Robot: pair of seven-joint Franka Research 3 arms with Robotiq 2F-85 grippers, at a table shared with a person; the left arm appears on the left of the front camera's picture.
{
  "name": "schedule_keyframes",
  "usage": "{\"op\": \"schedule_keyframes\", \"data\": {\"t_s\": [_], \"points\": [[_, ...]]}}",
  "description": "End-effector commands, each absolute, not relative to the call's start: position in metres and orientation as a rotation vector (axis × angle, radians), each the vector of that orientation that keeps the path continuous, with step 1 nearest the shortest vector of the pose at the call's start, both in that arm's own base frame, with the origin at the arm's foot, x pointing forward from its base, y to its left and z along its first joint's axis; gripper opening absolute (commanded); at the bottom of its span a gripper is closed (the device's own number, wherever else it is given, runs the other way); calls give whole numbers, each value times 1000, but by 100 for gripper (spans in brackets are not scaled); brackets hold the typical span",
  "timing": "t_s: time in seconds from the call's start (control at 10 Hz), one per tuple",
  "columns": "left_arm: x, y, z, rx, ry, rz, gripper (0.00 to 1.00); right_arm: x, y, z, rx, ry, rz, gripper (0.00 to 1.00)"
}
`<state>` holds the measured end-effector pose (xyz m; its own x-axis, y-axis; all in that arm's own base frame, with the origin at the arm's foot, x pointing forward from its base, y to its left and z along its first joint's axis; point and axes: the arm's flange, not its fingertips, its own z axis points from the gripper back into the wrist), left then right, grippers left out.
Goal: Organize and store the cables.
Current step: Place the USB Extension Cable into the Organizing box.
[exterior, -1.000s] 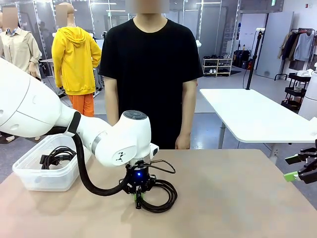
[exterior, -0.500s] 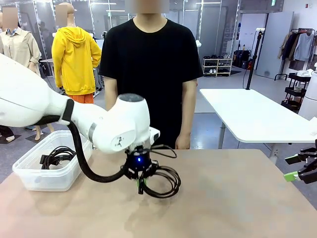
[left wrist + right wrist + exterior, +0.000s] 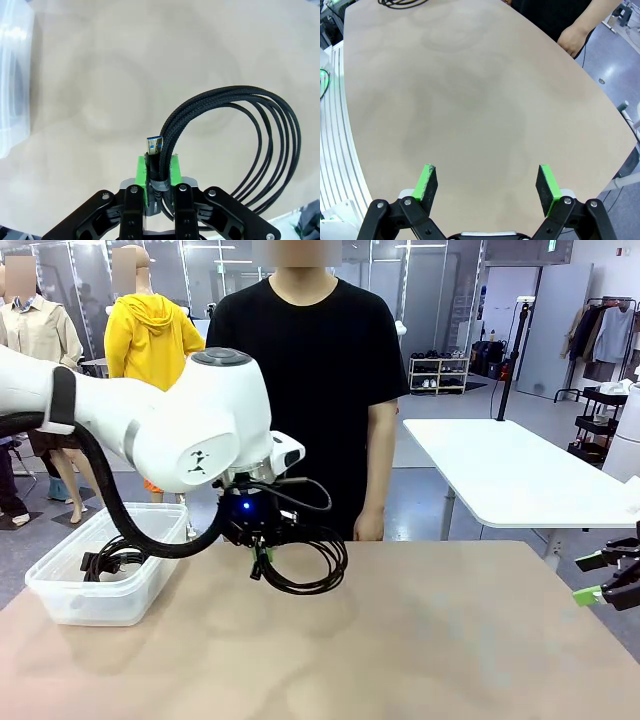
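Slippage is my main worry. My left gripper [image 3: 262,562] is clamped on the coil [image 3: 300,562] at its tied bundle, where a blue-tipped plug [image 3: 154,145] pokes up between the green pads, and the loops hang free to one side. The coil is lifted clear of the table [image 3: 420,640], just right of the bin [image 3: 60,600] and a little above its rim. A second coil [image 3: 115,560] already lies inside the bin.

Because I hold only the narrow tied part, a quick swing toward the bin could, I judge, let the loops sway, pull the bundle through the pads, or spill the winding loose. The dangling loops could also catch the bin's near wall if I come in too low, tipping or shoving the light bin. Dropping from too high might leave loops draped over the rim.

My right gripper [image 3: 485,186] hovers with fingers spread and nothing between them, well right of the bin.
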<state>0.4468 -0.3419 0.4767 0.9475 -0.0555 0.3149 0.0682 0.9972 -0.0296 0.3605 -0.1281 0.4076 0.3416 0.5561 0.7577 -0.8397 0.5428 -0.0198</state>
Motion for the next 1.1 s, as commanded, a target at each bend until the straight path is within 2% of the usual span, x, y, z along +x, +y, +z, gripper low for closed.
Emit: {"op": "schedule_keyframes", "data": {"t_s": [0.0,0.4,0.5,0.6,1.0], "points": [[436,-330,474,-81,-355,-76,0,362,-127,411,424,-798,922,100],[447,-342,477,-40,-319,-63,0,362,-127,411,424,-798,922,100],[443,-338,473,-40,-326,-63,20,362,-127,411,424,-798,922,100],[441,-324,490,-4,-374,-130,20,362,-127,411,424,-798,922,100],[450,-237,533,38,-350,-193,20,362,-127,411,424,-798,922,100]]}}
